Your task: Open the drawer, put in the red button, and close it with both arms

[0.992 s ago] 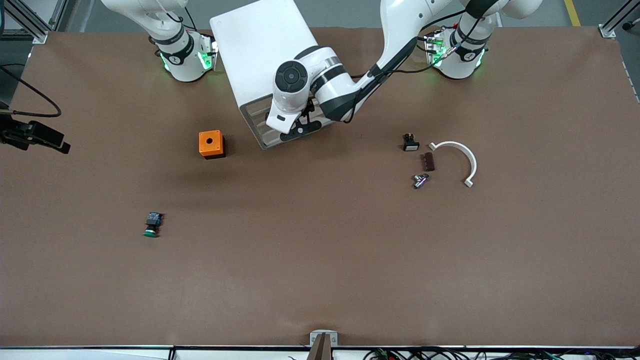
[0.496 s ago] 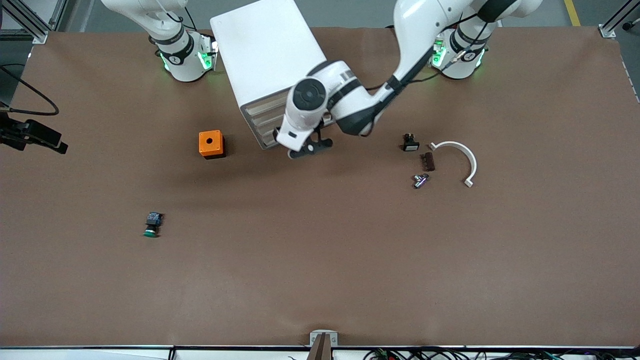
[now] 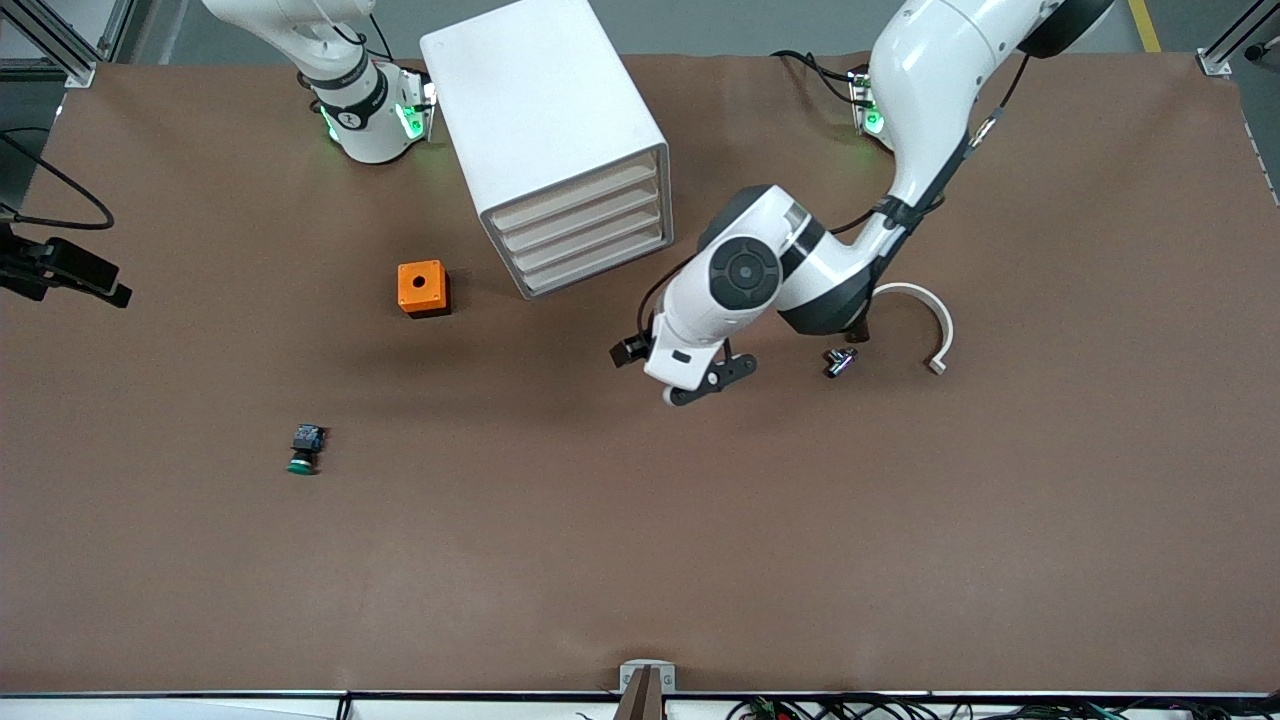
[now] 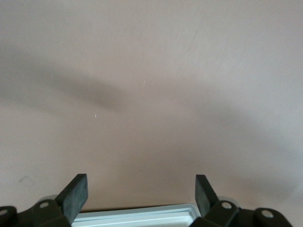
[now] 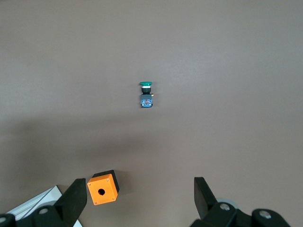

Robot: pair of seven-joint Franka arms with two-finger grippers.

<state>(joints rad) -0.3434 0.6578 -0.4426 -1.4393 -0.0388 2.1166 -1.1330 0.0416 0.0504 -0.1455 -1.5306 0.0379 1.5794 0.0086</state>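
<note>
Left end effector: The left end effector (image 4: 141, 193) is hanging over bare worktop (image 3: 640, 520), between the drawer cabinet (image 3: 560, 150) and a small metal fitting (image 3: 841, 361), its fingers spread apart and holding nothing.
Right end effector: The right end effector (image 5: 140, 198) is waiting high above the orange box (image 5: 102, 187) and the green-capped switch (image 5: 146, 95), its fingers also apart.
Red button: It is showing in no view; judging by the 4 flush drawer fronts, it is probably lying inside the cabinet, or hiding under the left arm.
Step in hand: It looks like the retreat after closing.
Doing it well: The left arm is best lifting straight up, clear of the loose parts beside it, and checking that every drawer front is sitting flush.
Materials and shapes: The cabinet is a smooth white box with pale slatted fronts. The worktop is a matte brown sheet. The orange box is a cube with 1 round hole. The curved bracket (image 3: 925, 315) is white plastic.
</note>
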